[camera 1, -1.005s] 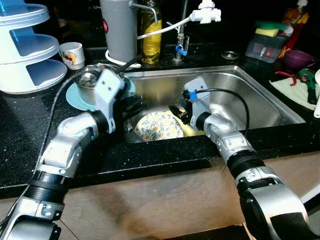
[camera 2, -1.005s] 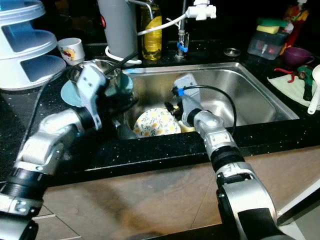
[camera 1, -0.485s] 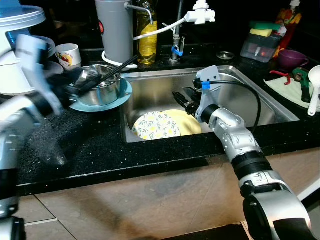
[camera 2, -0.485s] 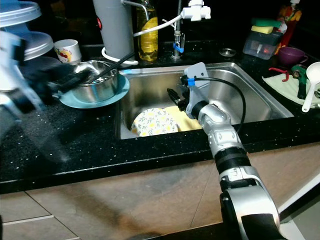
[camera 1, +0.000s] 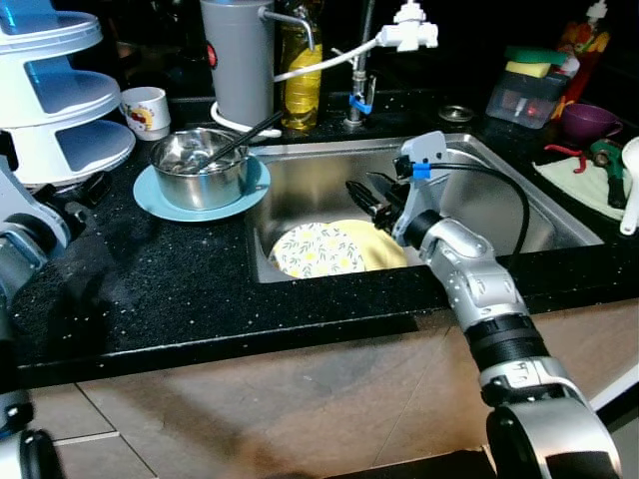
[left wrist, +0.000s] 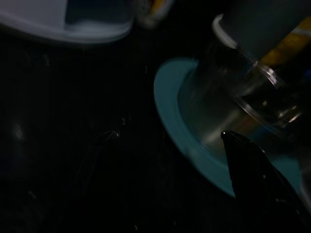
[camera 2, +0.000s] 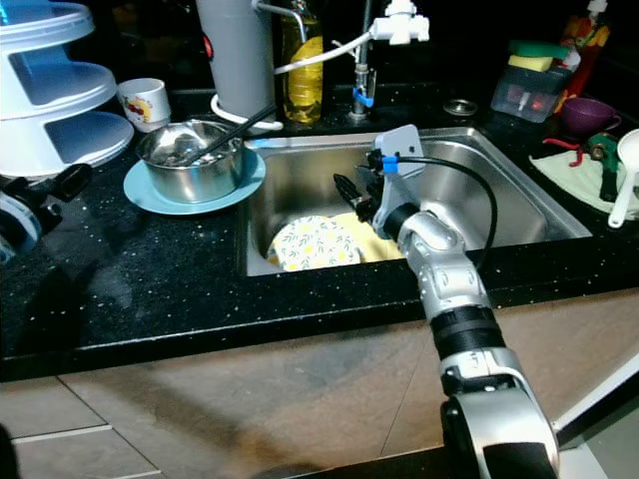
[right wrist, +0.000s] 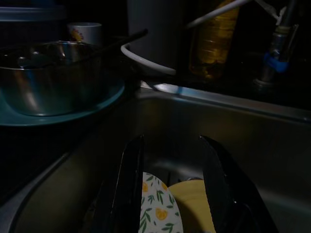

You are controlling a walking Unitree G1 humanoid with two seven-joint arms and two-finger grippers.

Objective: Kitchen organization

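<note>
A floral plate [camera 1: 318, 250] lies in the steel sink [camera 1: 499, 190], overlapping a yellow plate [camera 1: 377, 243]. My right gripper [camera 1: 363, 194] hovers over the sink just above and behind these plates, open, with nothing between its fingers [right wrist: 131, 179]. On the black counter left of the sink, a steel bowl [camera 1: 198, 165] with a dark utensil in it stands on a teal plate [camera 1: 160, 201]. My left gripper [camera 1: 85, 190] is out at the far left over the counter, apart from the teal plate [left wrist: 170, 121] and bowl [left wrist: 218, 111] that it looks toward.
A white tiered rack [camera 1: 60, 100] and a mug [camera 1: 146, 108] stand at the back left. Behind the sink are a grey jug [camera 1: 238, 60], an oil bottle [camera 1: 300, 65] and the tap [camera 1: 359, 75]. Right of the sink lie a sponge box [camera 1: 529, 95], a purple bowl [camera 1: 589, 118] and a cloth [camera 1: 584, 175].
My left arm has swung from the sink's left edge out to the far left of the counter. My right gripper has lifted a little from the plates.
</note>
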